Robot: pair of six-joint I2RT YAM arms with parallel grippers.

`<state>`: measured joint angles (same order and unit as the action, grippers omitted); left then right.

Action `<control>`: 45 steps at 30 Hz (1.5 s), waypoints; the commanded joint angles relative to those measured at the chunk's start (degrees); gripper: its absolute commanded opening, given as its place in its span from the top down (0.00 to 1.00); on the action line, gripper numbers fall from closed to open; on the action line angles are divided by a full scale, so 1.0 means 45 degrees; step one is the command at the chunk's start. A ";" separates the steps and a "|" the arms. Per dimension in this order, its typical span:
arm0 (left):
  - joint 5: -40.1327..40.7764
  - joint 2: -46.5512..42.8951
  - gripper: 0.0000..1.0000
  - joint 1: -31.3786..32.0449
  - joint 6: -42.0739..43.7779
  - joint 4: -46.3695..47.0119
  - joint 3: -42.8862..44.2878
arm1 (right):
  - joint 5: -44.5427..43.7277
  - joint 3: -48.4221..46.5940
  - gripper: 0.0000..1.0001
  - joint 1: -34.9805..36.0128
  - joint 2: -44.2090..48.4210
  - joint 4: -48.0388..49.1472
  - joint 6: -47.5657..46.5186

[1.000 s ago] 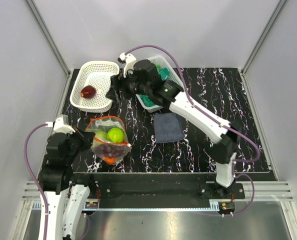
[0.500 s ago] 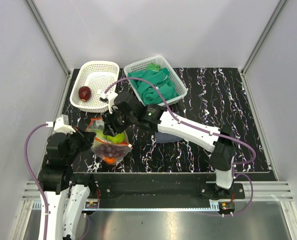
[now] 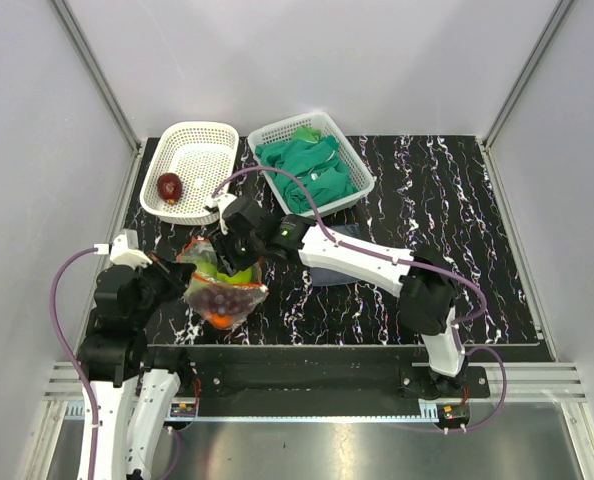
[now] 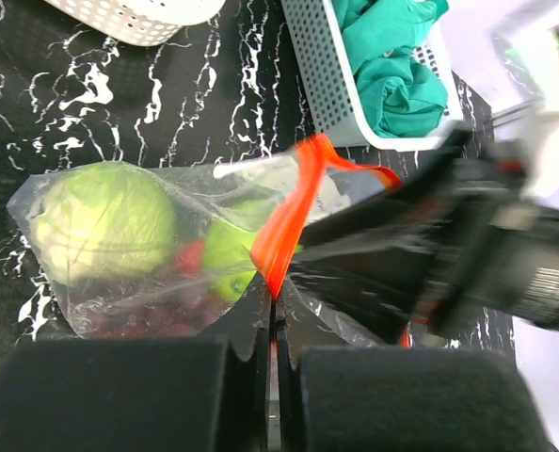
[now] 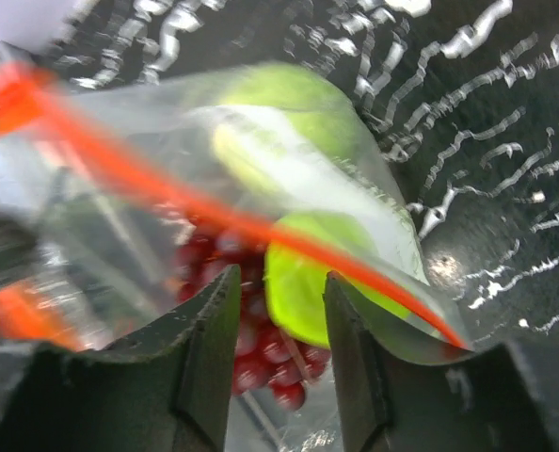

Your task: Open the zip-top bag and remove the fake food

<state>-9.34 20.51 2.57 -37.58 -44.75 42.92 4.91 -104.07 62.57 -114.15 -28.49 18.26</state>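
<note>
The left gripper (image 4: 270, 315) is pinched fully closed on the orange-red zip strip (image 4: 284, 226) of the zip-top bag (image 3: 222, 295), so one lip of the mouth rises straight from its fingertips. The bag's body lies just ahead of those fingertips on the black marbled table (image 3: 427, 200). Through the clear plastic, a pale green cabbage (image 4: 101, 221) sits ahead and to the left of the pinch in the left wrist view. A green apple (image 5: 303, 282) lies straight ahead of the pinch, close to the strip.

The right gripper (image 3: 229, 258) reaches down at the bag's mouth, opposite the left gripper. Its fingers (image 5: 209, 330) stand partly apart with the green apple between them and dark purple grapes (image 5: 261, 363) just below. The zip strip crosses diagonally in front of the apple. Whether the fingers press on the apple, or are inside the plastic or outside it, I cannot tell; the view is blurred.

An orange (image 3: 219, 320) shows at the bag's end nearest the arm bases. Beyond the right gripper, a white basket (image 3: 192, 128) holds a dark red apple (image 3: 169, 185). Beside it, a second basket (image 3: 365, 180) holds green cloths (image 3: 307, 165). A dark grey-blue cloth (image 3: 322, 270) lies under the right forearm.
</note>
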 commanded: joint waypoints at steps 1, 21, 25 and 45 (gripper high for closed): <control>-0.0600 -0.0027 1.00 -0.0004 -0.0145 0.1254 0.0033 | -0.0933 0.0138 0.47 -0.0134 -0.0200 0.0198 -0.0111; -0.0814 0.0188 1.00 -0.0004 -0.0086 0.1449 -0.0201 | -0.1344 0.0549 0.08 -0.0173 -0.1020 -0.0251 -0.0601; -0.0795 0.0285 1.00 -0.0004 -0.0047 0.1449 -0.0143 | -0.1480 0.0685 0.04 -0.0173 -0.1079 -0.0348 -0.0737; -0.0521 0.0266 1.00 -0.0004 -0.0008 0.1527 -0.0494 | -0.0506 0.0666 0.41 -0.0154 0.0636 0.0003 -0.0777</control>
<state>-12.14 22.13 2.57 -37.98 -41.89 40.93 0.14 -100.64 61.87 -118.10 -29.08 14.79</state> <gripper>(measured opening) 0.012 0.789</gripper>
